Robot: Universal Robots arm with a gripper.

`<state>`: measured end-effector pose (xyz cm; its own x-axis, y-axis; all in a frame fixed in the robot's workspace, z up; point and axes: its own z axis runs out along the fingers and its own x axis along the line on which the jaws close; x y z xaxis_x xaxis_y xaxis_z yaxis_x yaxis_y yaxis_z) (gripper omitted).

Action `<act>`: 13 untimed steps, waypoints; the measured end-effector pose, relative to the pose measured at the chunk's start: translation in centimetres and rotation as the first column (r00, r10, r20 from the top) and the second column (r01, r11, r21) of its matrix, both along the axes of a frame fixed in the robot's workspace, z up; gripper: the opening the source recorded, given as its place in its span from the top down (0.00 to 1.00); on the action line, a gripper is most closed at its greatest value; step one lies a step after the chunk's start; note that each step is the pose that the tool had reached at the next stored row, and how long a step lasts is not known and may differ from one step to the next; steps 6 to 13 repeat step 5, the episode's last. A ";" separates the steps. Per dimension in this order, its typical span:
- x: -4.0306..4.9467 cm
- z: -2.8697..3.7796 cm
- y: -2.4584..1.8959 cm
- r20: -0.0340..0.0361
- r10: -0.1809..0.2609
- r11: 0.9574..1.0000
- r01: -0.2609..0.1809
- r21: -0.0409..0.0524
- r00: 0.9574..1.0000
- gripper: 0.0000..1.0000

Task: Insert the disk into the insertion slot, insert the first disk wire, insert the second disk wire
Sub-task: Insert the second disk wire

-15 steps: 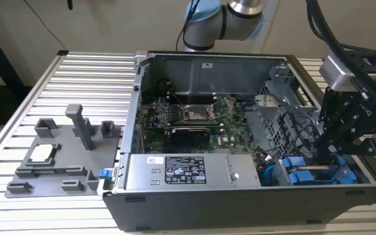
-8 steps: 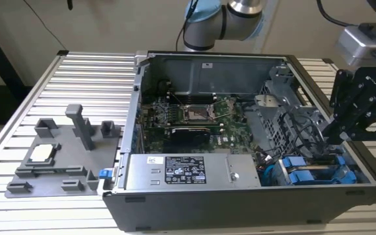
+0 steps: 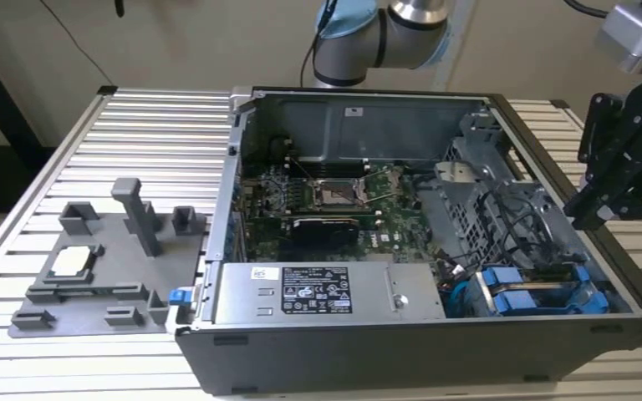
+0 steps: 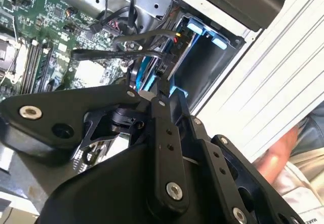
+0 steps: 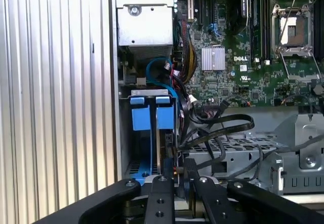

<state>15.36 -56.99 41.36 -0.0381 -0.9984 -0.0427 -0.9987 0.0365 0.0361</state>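
The open computer case (image 3: pixel 410 334) lay on the ribbed metal table (image 3: pixel 154 134). In the exterior view the claw (image 3: pixel 594 219) hung over the case on the exterior view's right, just above the end of the drive cage (image 3: pixel 488 209). Its black fingers (image 3: pixel 620 188) pointed down toward the corner of the case that held the blue carriers.

State of the claw: nothing was seen held. In the first wrist view the claw (image 5: pixel 179 181) showed its two fingers (image 5: pixel 162 193) close together with a narrow gap. They were not fully closed.

The disk (image 3: pixel 538 292), in its bright blue carrier frame, sat just below and inboard of the claw. It was already lodged in the insertion slot (image 3: pixel 466 292) at the near corner of the case. In the first wrist view the blue carrier tabs (image 5: pixel 152 115) lay directly ahead of the fingertips.

A bundle of black cables (image 5: pixel 223 127) ran from the motherboard (image 5: pixel 243 67) toward the side of the disk, ending close by the fingertips. Whether any plug was seated could not be seen.

Farther from the claw, the grey power supply box (image 3: pixel 321 292) sat beside the disk. A grey fixture plate (image 3: pixel 98 267) lay on the table well beyond the case.
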 end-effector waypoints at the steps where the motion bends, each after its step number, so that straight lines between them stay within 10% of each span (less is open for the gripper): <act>1: 0.00 0.00 0.00 0.000 0.000 1.000 0.000 0.000 1.000 0.77; 13: 0.00 0.01 0.00 0.000 0.000 1.000 0.000 0.000 1.000 0.77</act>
